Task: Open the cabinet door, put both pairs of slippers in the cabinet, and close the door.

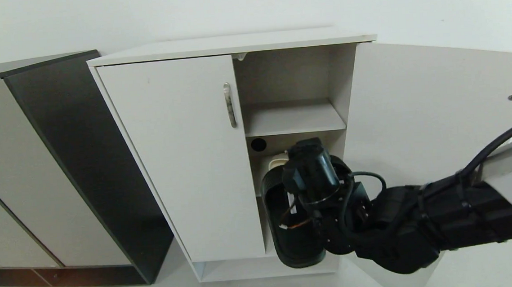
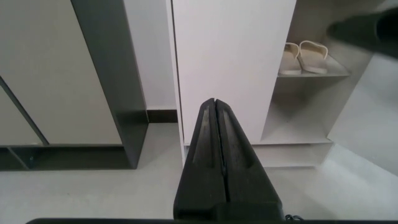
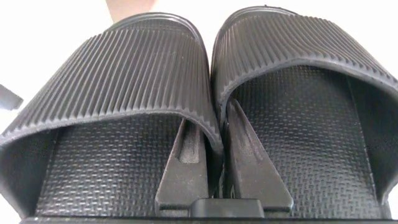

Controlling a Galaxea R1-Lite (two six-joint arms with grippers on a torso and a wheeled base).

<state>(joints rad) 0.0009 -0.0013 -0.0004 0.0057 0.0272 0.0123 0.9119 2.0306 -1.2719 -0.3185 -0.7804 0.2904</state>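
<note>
Head view: white cabinet (image 1: 231, 44) at centre frame. Its left door (image 1: 176, 167) is shut; its right door (image 1: 426, 122) is swung wide toward the right edge. The right arm enters from lower right. The black slippers (image 1: 297, 248) sit at lower centre, tilted steeply in the open right half, lower end by the cabinet's bottom front edge. The white slippers (image 1: 277, 162) lie on the lower shelf, just behind their upper end.

Right wrist view: right gripper (image 3: 212, 134) clamps the two adjoining strap edges of the black pair, one finger inside each slipper.

Left wrist view: left gripper (image 2: 214, 130) is closed, fingers pressed together and empty, facing the shut door.

A dark grey cabinet (image 1: 81, 164) stands at left frame.
</note>
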